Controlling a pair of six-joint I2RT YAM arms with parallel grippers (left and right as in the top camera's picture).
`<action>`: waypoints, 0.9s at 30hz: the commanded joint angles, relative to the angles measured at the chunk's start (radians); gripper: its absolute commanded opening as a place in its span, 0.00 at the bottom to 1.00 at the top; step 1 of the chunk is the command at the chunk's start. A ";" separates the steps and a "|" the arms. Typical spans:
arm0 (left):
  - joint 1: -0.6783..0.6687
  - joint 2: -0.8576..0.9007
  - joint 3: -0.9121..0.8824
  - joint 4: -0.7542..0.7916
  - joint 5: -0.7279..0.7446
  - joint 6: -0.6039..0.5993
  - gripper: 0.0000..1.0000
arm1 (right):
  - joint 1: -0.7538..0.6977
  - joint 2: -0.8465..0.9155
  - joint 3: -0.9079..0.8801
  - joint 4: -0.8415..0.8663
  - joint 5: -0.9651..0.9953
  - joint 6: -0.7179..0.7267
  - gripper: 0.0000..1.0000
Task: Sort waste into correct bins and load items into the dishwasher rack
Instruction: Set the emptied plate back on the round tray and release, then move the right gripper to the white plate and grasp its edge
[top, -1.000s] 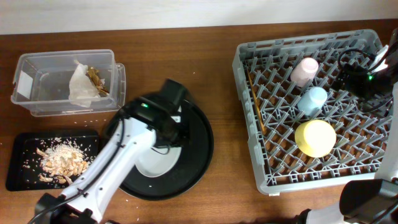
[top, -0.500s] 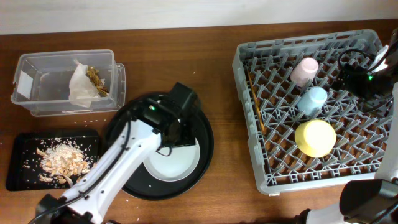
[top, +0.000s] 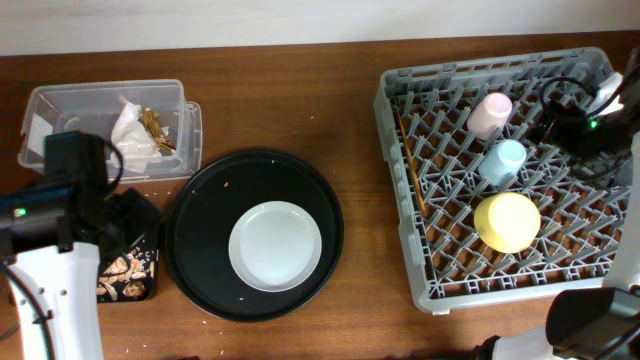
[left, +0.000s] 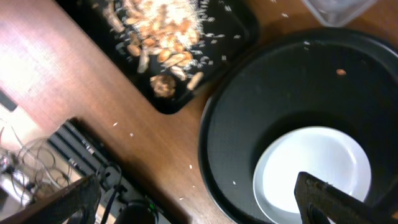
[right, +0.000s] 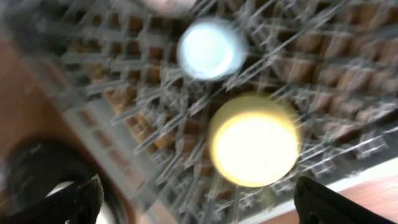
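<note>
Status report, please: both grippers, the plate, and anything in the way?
Left gripper open, empty. Right gripper open, empty, above the rack. Plate on round tray, not yet racked. Nothing lies on the plate.

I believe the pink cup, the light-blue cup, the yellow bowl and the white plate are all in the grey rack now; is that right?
Not quite. The pink cup, light-blue cup and yellow bowl are in the grey rack, but the white plate is not. The overhead view shows it lying on the large round black tray, left of the rack.
</note>
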 joint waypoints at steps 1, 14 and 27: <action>0.052 -0.005 0.010 -0.005 -0.006 -0.003 0.99 | 0.020 0.003 0.002 -0.052 -0.394 -0.077 0.99; 0.056 -0.005 0.010 -0.005 -0.007 -0.003 0.99 | 0.800 0.003 -0.052 0.037 0.142 0.044 0.99; 0.056 -0.005 0.010 -0.005 -0.007 -0.003 0.99 | 1.041 0.047 -0.546 0.694 0.047 0.125 0.78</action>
